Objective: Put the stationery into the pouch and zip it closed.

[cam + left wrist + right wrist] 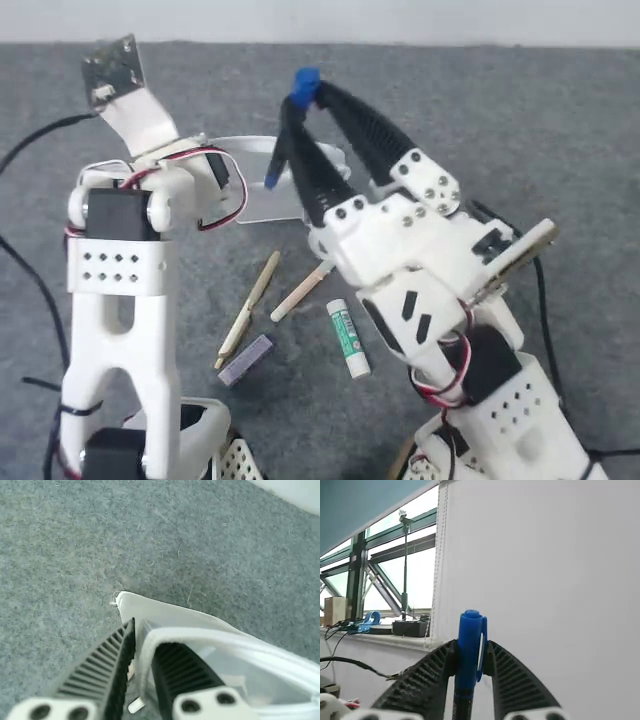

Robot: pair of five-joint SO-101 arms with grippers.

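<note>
R gripper (303,100) grips blue pen (305,80) over pouch (262,205), L gripper (145,640) pinches rim; glue stick (348,338), eraser (245,361), pencils (250,305) at 6 o'clock left.

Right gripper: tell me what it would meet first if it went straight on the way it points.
Likely nothing on the table. The right gripper, shut on the blue pen, points up over the pouch; straight ahead its wrist view has a white wall, distance unclear.
</note>
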